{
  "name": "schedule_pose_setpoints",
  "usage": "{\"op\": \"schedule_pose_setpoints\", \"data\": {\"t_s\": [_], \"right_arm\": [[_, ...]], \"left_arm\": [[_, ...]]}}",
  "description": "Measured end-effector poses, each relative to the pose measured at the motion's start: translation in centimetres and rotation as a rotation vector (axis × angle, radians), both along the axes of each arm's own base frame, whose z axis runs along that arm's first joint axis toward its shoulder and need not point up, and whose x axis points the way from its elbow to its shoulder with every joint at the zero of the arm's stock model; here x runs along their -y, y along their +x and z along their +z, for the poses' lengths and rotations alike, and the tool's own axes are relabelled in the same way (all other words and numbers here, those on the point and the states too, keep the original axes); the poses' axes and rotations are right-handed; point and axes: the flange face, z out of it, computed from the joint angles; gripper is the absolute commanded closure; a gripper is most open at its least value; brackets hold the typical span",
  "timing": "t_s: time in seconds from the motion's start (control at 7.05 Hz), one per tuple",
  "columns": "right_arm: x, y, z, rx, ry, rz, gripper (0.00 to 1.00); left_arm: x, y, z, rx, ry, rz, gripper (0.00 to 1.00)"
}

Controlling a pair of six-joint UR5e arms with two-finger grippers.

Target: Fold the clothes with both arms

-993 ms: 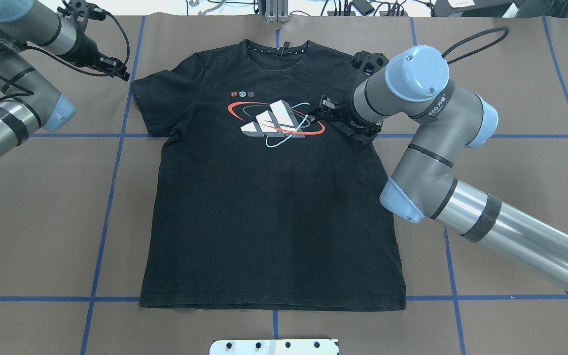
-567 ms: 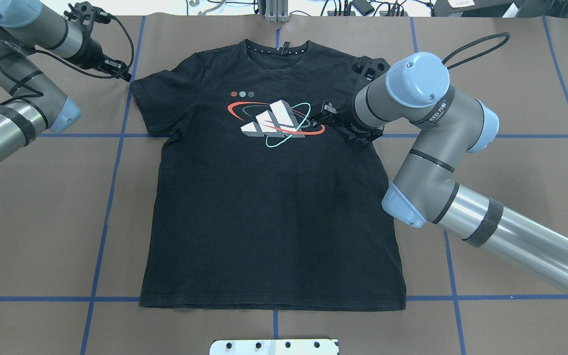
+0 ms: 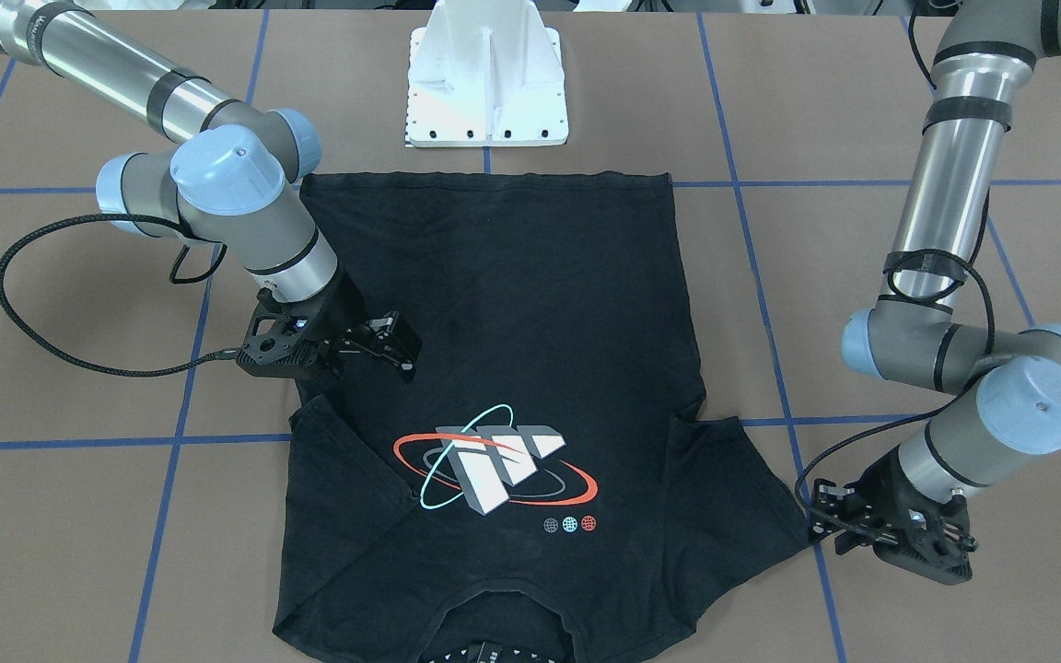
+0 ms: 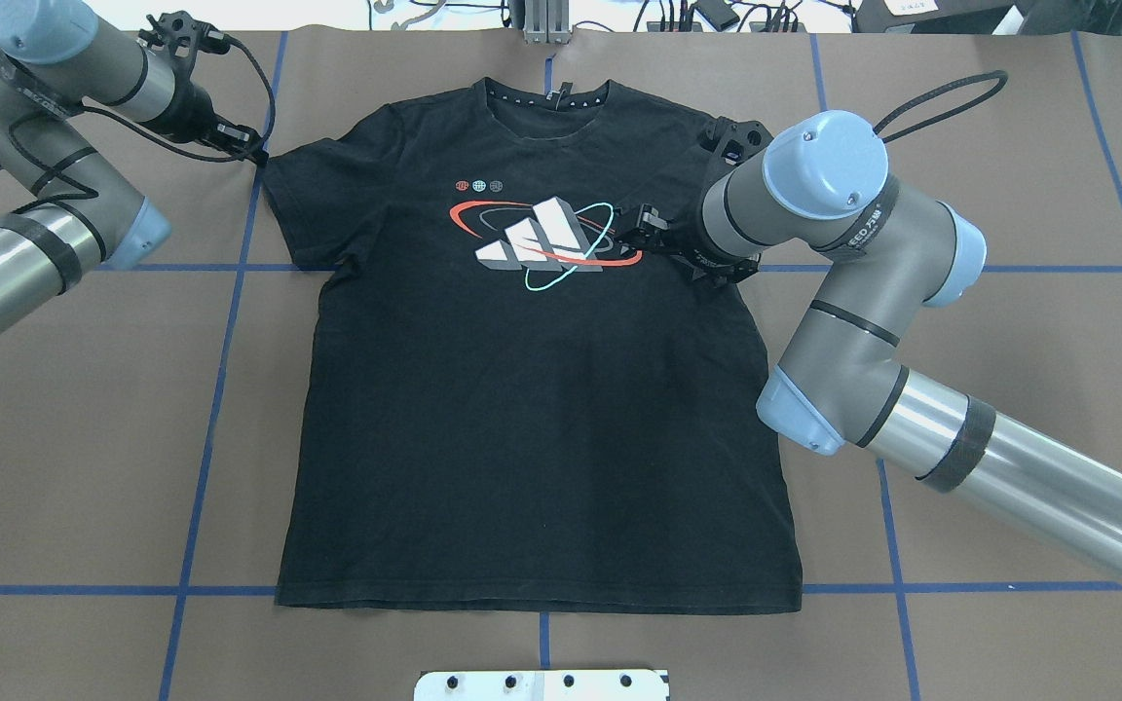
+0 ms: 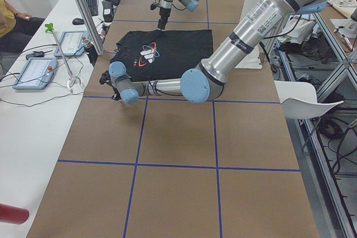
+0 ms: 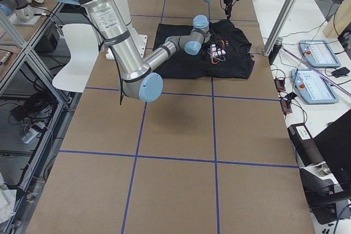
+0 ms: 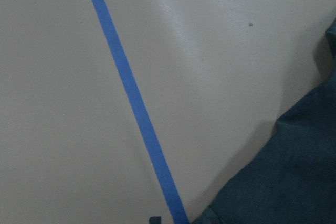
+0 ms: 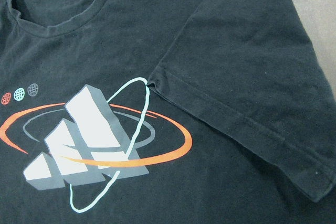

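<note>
The black T-shirt (image 4: 522,409) lies flat and face up on the brown table, collar at the far side. Its red, teal and white graphic (image 4: 542,239) shows on the chest. One sleeve (image 8: 252,66) is folded inward over the chest beside the graphic. My right gripper (image 4: 641,226) hovers open just above that folded sleeve (image 3: 337,479), holding nothing. My left gripper (image 4: 254,151) sits low at the outer tip of the other sleeve (image 4: 293,195), which lies spread out; it looks open (image 3: 823,520). The left wrist view shows only bare table, blue tape and the sleeve's edge (image 7: 294,171).
Blue tape lines (image 4: 220,389) grid the table. The white mounting base (image 3: 487,78) stands just beyond the shirt's hem. A side bench with control tablets (image 5: 33,71) and a seated person (image 5: 8,12) runs along the far side. A white chair (image 5: 307,104) stands behind the robot.
My left arm has moved only a little, keeping its gripper at the sleeve tip. The right gripper has shifted only slightly and stays over the folded sleeve.
</note>
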Motion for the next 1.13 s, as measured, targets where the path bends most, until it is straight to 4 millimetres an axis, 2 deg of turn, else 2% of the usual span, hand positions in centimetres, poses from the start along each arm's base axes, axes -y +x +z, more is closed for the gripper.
{"op": "schedule_pose_setpoints", "data": {"t_s": [0.43, 0.57, 0.71, 0.99, 1.13], "right_arm": [[-0.20, -0.22, 0.22, -0.005, 0.002, 0.002, 0.00], [-0.24, -0.27, 0.23, -0.005, 0.002, 0.001, 0.00], [-0.27, -0.30, 0.23, -0.006, 0.003, 0.001, 0.00], [-0.34, -0.39, 0.24, -0.006, 0.003, -0.001, 0.00], [-0.35, -0.42, 0.27, -0.006, 0.002, -0.002, 0.00]], "left_arm": [[-0.20, 0.71, 0.49, 0.014, 0.006, -0.009, 0.59], [-0.17, 0.76, 0.50, 0.014, 0.008, -0.010, 0.63], [-0.14, 0.86, 0.42, 0.014, 0.009, -0.009, 0.71], [-0.08, 1.08, 0.07, 0.012, 0.013, -0.008, 1.00], [-0.06, 1.14, -0.04, 0.011, 0.014, -0.007, 1.00]]}}
